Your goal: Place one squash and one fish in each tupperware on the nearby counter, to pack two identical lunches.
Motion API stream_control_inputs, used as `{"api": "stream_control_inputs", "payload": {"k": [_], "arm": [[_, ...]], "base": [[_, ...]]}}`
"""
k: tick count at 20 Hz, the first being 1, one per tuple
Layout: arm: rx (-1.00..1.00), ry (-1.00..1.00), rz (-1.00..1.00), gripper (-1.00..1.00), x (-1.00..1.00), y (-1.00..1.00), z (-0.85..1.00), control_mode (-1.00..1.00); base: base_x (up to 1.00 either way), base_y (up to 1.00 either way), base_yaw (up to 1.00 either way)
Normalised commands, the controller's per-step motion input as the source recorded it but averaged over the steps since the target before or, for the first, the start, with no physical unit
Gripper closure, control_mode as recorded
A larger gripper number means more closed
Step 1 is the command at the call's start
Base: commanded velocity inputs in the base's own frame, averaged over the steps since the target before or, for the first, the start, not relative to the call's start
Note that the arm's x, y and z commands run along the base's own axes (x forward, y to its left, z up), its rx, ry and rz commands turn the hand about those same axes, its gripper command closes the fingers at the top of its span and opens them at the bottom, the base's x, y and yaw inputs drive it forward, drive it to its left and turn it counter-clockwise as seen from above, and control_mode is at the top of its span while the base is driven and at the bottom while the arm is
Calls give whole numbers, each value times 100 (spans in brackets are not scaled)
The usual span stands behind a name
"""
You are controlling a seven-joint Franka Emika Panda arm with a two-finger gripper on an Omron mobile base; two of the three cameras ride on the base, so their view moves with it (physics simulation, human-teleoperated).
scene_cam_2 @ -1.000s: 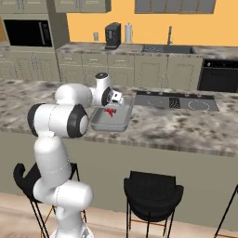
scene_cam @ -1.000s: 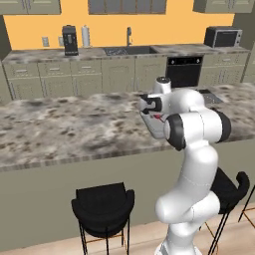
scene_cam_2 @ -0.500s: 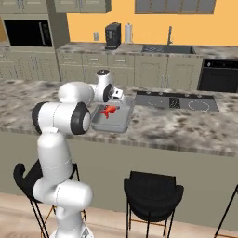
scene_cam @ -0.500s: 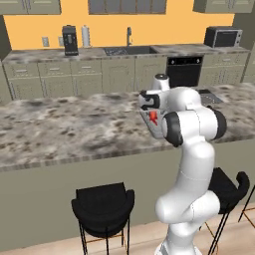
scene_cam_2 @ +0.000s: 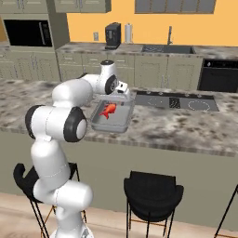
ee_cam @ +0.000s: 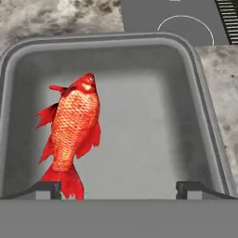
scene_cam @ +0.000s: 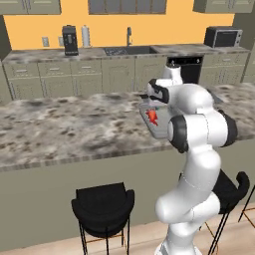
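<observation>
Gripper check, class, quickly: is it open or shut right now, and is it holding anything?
Gripper: open, fingers wide apart, holding nothing; the red fish lies free in the grey tupperware below it.

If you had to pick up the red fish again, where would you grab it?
Across its thick middle, coming straight down from above. The fish lies flat on the container's floor, so its narrow sides are free, and its fins and tail look thin.
</observation>
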Motion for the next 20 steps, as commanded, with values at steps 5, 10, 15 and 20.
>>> {"api": "stream_control_inputs", "payload": {"k": [5,10,15,20], "arm": [[0,-45,0,-100,-100,18,40,-100],[3,-18,0,-100,-100,50,37,-100],[7,0,0,-100,-100,14,46,-100],[3,1,0,-100,-100,0,56,-100]], "base": [[0,0,0],[0,0,0],[0,0,0],[0,0,0]]}}
